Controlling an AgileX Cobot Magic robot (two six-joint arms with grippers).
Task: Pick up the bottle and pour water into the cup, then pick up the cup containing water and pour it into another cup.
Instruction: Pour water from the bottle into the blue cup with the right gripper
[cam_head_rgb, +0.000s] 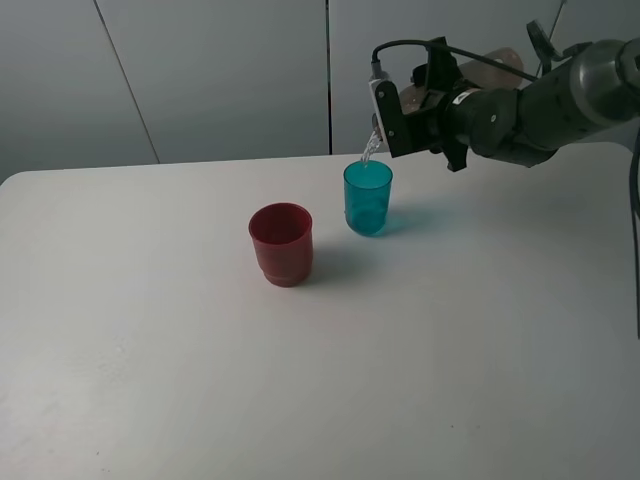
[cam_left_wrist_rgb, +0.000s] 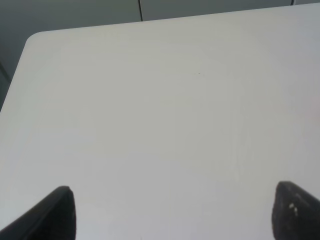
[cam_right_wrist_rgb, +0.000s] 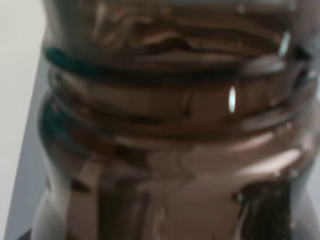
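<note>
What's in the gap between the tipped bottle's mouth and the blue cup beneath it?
A thin stream of water falls from the bottle into the blue cup; nothing else lies between them. The high outside camera shows it.

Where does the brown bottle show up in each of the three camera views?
Exterior high: the bottle is tipped sideways at upper right, held in the right gripper, water streaming into the teal cup.
Left wrist: not in it; only the table.
Right wrist: fills the picture, threaded neck close up.
Shared landmark: the white table.
</note>
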